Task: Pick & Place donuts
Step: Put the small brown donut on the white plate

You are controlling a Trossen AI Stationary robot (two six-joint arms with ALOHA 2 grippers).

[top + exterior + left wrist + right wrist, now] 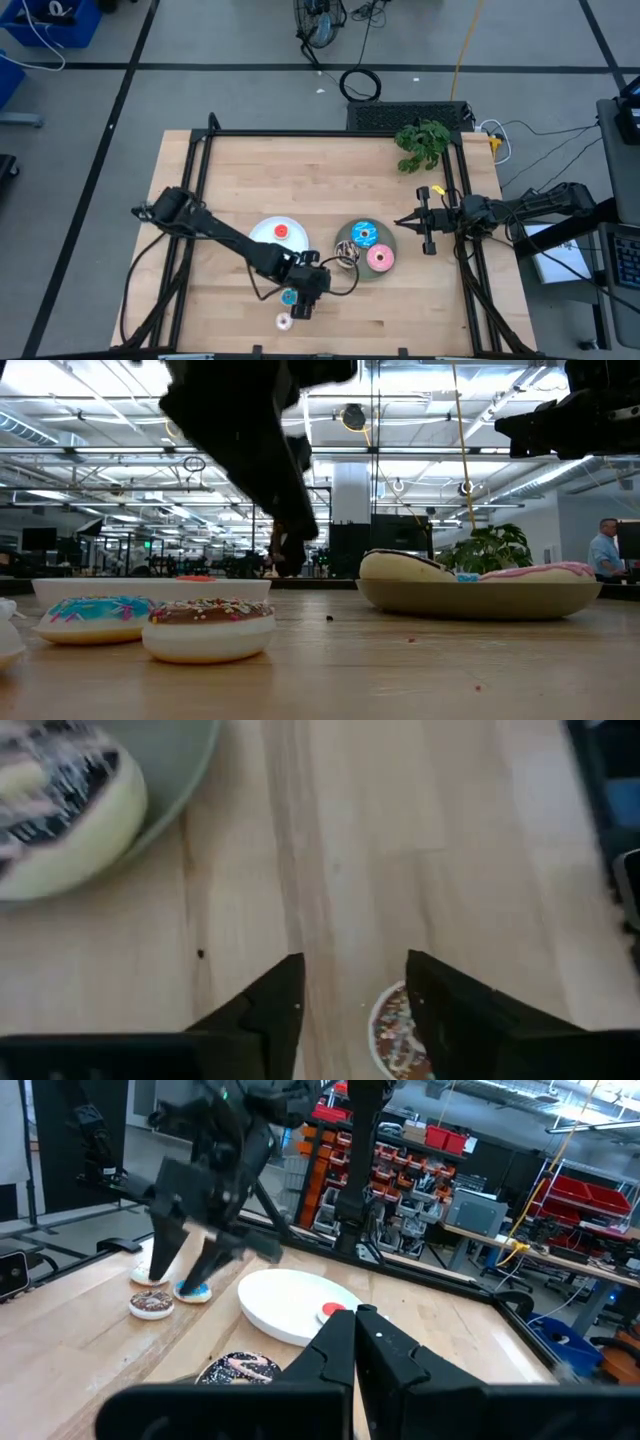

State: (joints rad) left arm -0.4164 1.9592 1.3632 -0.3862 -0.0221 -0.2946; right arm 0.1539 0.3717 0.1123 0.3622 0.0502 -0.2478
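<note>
My left gripper (303, 303) (355, 975) is open and points down over the tiny brown donut (392, 1032) (208, 625), which lies flat on the table between its fingers. The tiny blue donut (289, 297) (95, 615) and tiny white donut (283, 321) lie beside it. A tiny red donut (281, 232) sits on the white plate (262, 236). The grey plate (348, 238) holds the blue donut (363, 235), pink donut (380, 258) and brown sprinkled donut (55, 805). My right gripper (400, 222) (355, 1320) is shut, raised to the right of the grey plate.
A green plant (422, 142) stands at the table's far right corner. A dark frame rail (330, 133) runs along the far edge and down both sides. Bare wood lies across the far half of the table and to the right of the tiny donuts.
</note>
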